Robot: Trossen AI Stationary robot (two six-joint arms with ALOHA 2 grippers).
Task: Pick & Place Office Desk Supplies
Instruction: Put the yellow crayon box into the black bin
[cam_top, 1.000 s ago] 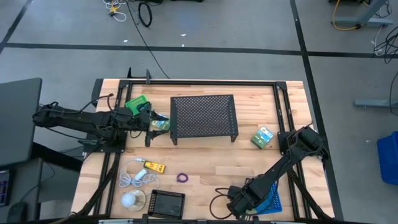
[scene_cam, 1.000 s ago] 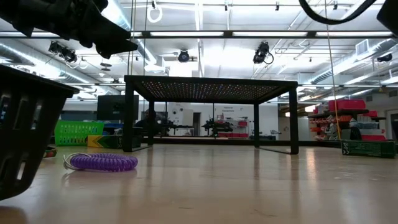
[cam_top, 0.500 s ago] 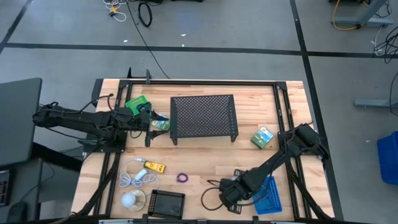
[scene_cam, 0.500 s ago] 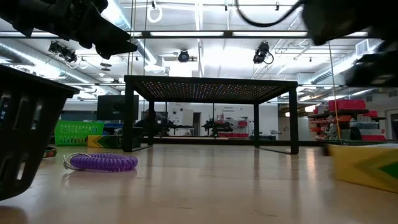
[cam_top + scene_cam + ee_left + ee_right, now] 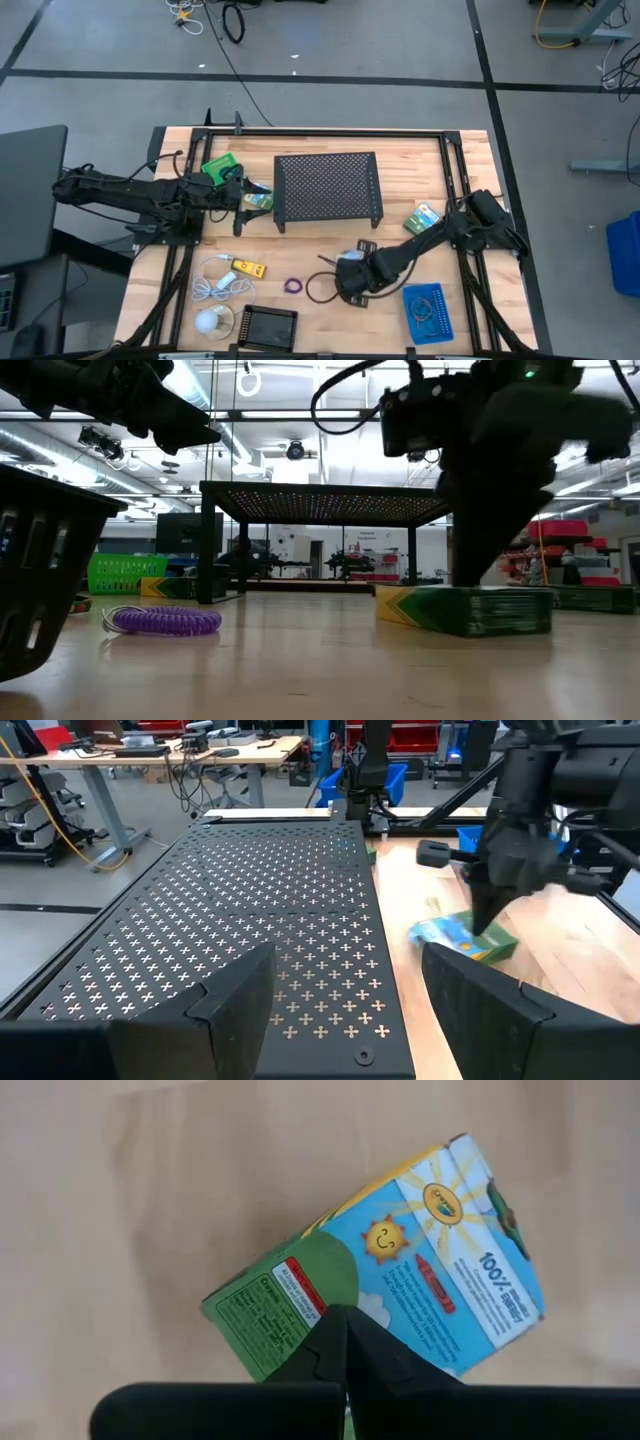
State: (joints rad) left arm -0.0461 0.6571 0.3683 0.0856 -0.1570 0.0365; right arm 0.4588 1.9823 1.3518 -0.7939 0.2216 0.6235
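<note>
Right pincer (image 5: 345, 1325): fingers pressed together, gripping nothing, tips over the green end of a crayon packet (image 5: 400, 1290). Directly beneath those tips, then, and just ahead: no reach needed, only a drop. Whether touching or a hair above, impossible to tell.

Flat on the wooden surface (image 5: 330, 250), printed face up, long axis slanting across the line of the closed fingers, neither square to it nor along it. Most of its length off to one side of the tips, toward the blue end.

Likely needed for a grasp: open up, twist the wrist until the fingers bracket the short width, shift toward the middle of the length. Otherwise a risk of pinching a corner and spinning the thing away.

Same story from table height: dark pincer standing over the packet (image 5: 465, 610) near the middle of the surface.

A little farther out, from above: purple loop (image 5: 293, 286) on one side of the right pincer (image 5: 352, 280), blue tray (image 5: 428, 312) on the other, second packet (image 5: 422, 220) beyond.

Farthest: black mesh shelf (image 5: 328, 187), and past it the left pincer (image 5: 243, 200), spread wide, waiting, well apart from the crayon packet. Clearly the right arm's job.
</note>
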